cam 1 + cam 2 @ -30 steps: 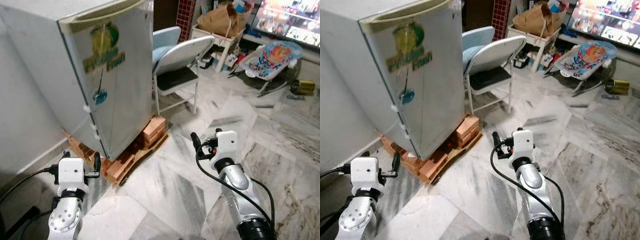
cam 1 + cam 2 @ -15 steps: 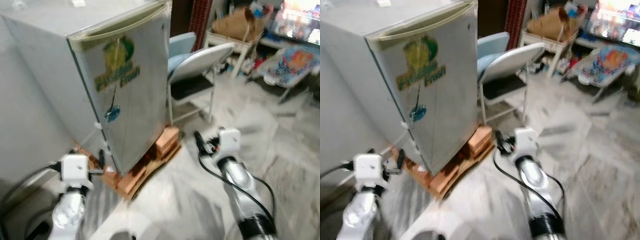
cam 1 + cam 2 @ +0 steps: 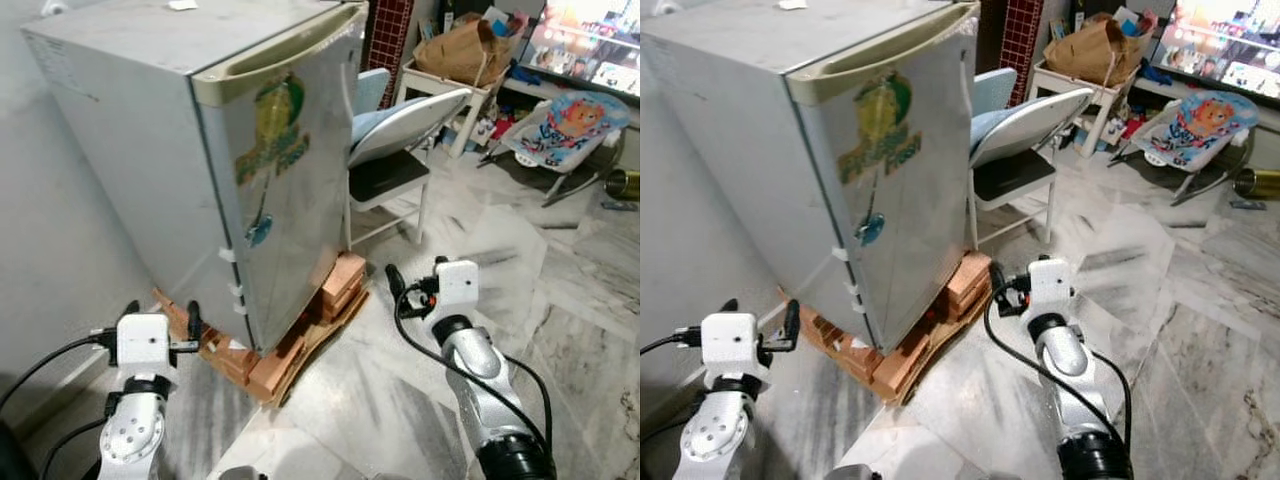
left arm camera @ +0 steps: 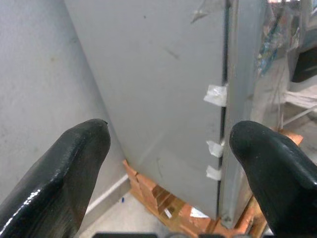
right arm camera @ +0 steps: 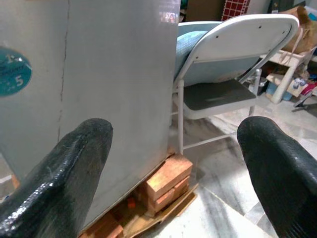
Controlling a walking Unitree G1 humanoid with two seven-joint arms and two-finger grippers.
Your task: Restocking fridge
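Closed in since 1 s ago: mini fridge [image 3: 270, 170], door shut, looms ahead of my left gripper [image 4: 166, 163] and right gripper [image 5: 173, 163]. Both spread, empty. Door-opening next.

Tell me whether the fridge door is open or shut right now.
Shut. The fridge door sits flush against the cabinet along its whole edge, with pieces of tape bridging the seam.

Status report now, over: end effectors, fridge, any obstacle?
Left end effector and right end effector open, empty. Fridge door shut, standing on bricks. Folding chair close beside fridge.
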